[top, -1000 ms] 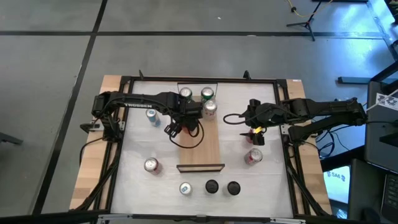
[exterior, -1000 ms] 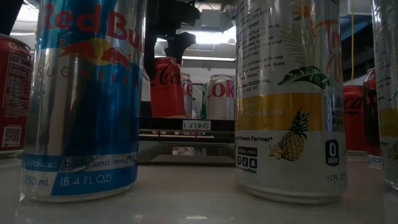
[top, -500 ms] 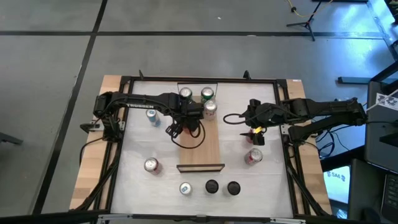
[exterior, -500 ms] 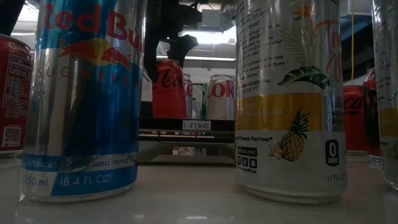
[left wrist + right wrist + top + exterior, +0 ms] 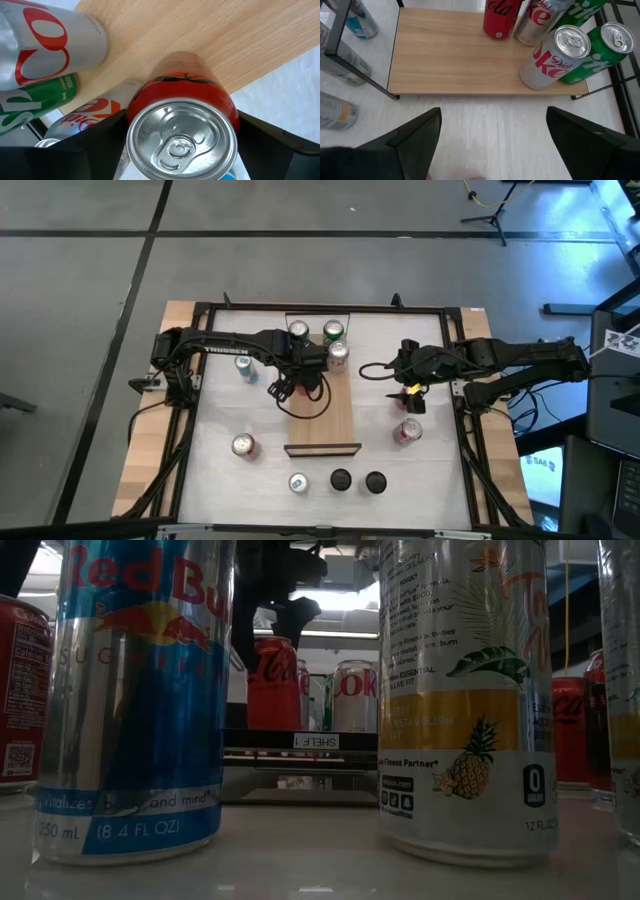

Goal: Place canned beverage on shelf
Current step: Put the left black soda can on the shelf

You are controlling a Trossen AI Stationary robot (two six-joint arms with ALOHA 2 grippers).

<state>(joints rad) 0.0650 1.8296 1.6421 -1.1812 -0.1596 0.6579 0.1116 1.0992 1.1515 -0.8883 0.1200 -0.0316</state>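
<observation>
Now, the fingers (image 5: 97, 142) of the left gripper (image 5: 181, 150): one dark pad on each side of the red aluminium cola can (image 5: 272, 680), close against its wall near the top rim. No gap shows in the left wrist view, but the fingers have opened, so I take the can as released, not gripped.

- Change over the last second, low view: the red can hung slightly tilted between the fingers; now it stands upright and a shade lower. Its base appears level with the bases of the cans behind it.
- High view: left arm has hardly shifted over the same second. It reaches across the far half of the long light-wood plank shelf (image 5: 450, 50).
- Can position: on the wood near the shelf's long edge on the left arm's side, just beside a silver-and-red diet cola can (image 5: 45, 45). A green soda can (image 5: 40, 97) sits beyond that.
- Right gripper (image 5: 492, 140): fingers spread wide, nothing between them. It waits over the white tabletop (image 5: 485, 107) on the shelf's other long side, looking across at the stocked end.

Reading: the lowering looks finished and the can seems to bear on the shelf. Placement is all but done; what remains is lifting clear. Risk: the neighbouring can is close, so a finger lifting clear may nudge it.
</observation>
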